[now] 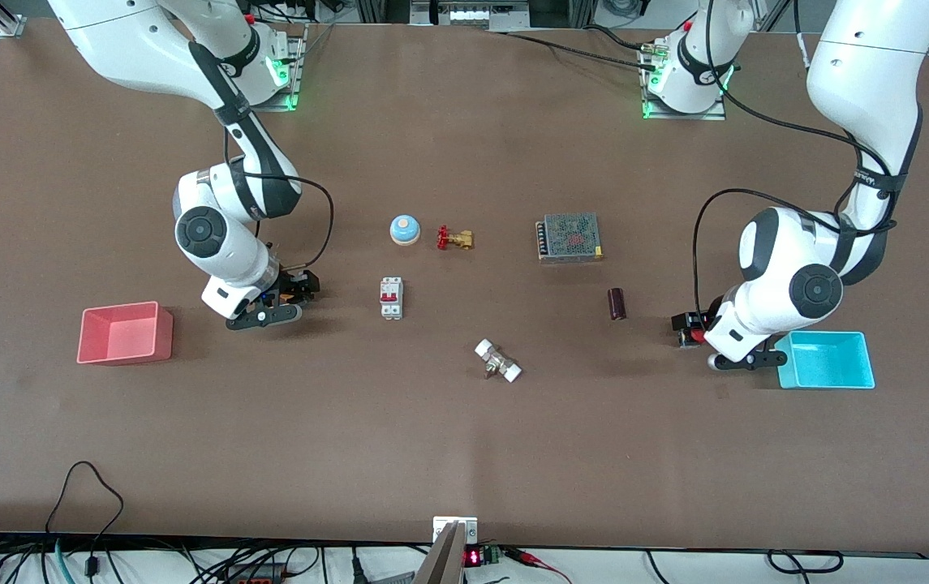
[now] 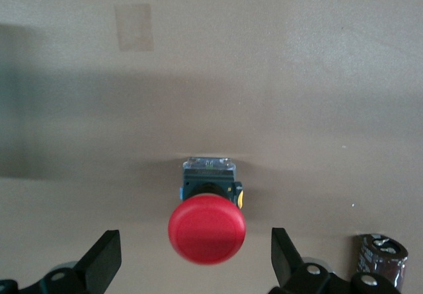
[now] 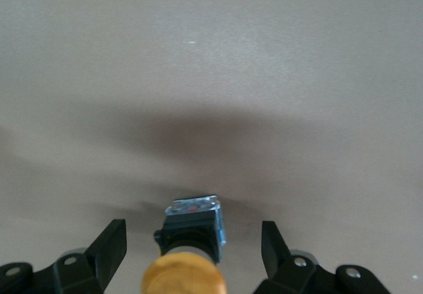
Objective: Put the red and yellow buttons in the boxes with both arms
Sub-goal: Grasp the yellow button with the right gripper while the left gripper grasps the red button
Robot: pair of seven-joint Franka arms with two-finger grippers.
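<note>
**Both grippers spread around their buttons on the desk**

The pink-red box (image 1: 125,332) sits toward the right arm's end of the desk. Just beside it, the right gripper (image 1: 290,302) is low over the desk with its fingers (image 3: 109,244) apart, one on each side of the yellow button (image 3: 188,257). That button rests on the desk between them, untouched as far as the right wrist view shows; in the front view the wrist hides it almost wholly.

Near the middle of the desk stand a blue dome bell (image 1: 404,229) and a brass valve with a red handle (image 1: 454,238), side by side. A white circuit breaker (image 1: 391,298) lies nearer the front camera than the bell, and a small white-ended part (image 1: 498,361) nearer again. Toward the left arm's end are a mesh-topped power supply (image 1: 569,237) and a dark capacitor (image 1: 617,303).

The left gripper (image 1: 687,328) is low too, fingers (image 2: 102,261) spread wide on either side of the red button (image 2: 207,222), which stands on the desk, clear of both. The cyan box (image 1: 827,360) lies just beside the left wrist.
</note>
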